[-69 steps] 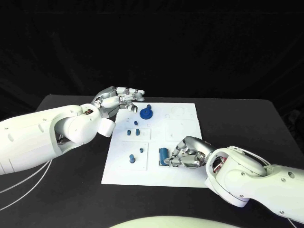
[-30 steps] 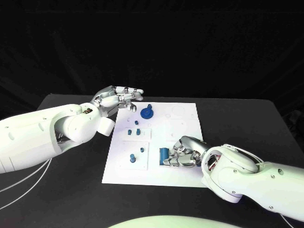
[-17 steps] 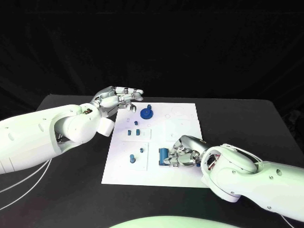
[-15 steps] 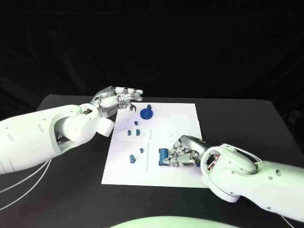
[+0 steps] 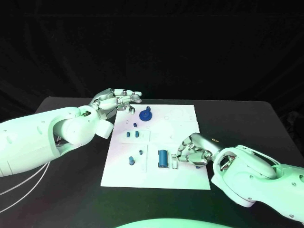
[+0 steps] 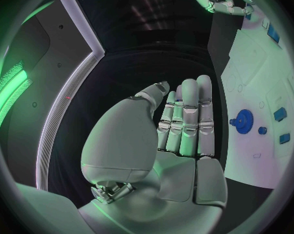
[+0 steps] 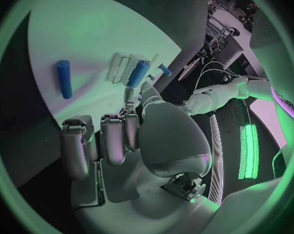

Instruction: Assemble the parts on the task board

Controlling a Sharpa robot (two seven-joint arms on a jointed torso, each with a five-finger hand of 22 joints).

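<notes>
Head view first: the white board point(image 5: 167, 142) sits mid-worktop point(image 5: 261, 123), with small blue parts spread over it; a round gear-like part point(image 5: 147, 115) near the far edge, two little blocks point(image 5: 130, 134) in the middle, a couple of small bits point(image 5: 133, 159) near the left front, and a blue cylinder point(image 5: 163, 158) standing out toward the front; the right robot hand point(image 5: 192, 152) is held above the board just right of that cylinder, fingers curled in, but I can't tell if it's actually pinching anything; the left robot hand point(image 5: 118, 99) hovers at the board's far left corner, fingers loosely apart, holding nothing.

Left wrist view: the left robot hand point(image 6: 176, 135) is flat and open, fingers straight and side by side, nothing in it; the board point(image 6: 257, 83) runs alongside with the gear point(image 6: 243, 121) and the little blocks point(image 6: 281, 125) on it.

Right wrist view: the right robot hand point(image 7: 121, 140) has its fingers bent over the board point(image 7: 89, 47); one blue cylinder point(image 7: 64, 78) lies apart from it, and a second one point(image 7: 138, 73) lies just beyond the fingertips, next to a pale slot point(image 7: 120, 68); contact is not clear from here.
</notes>
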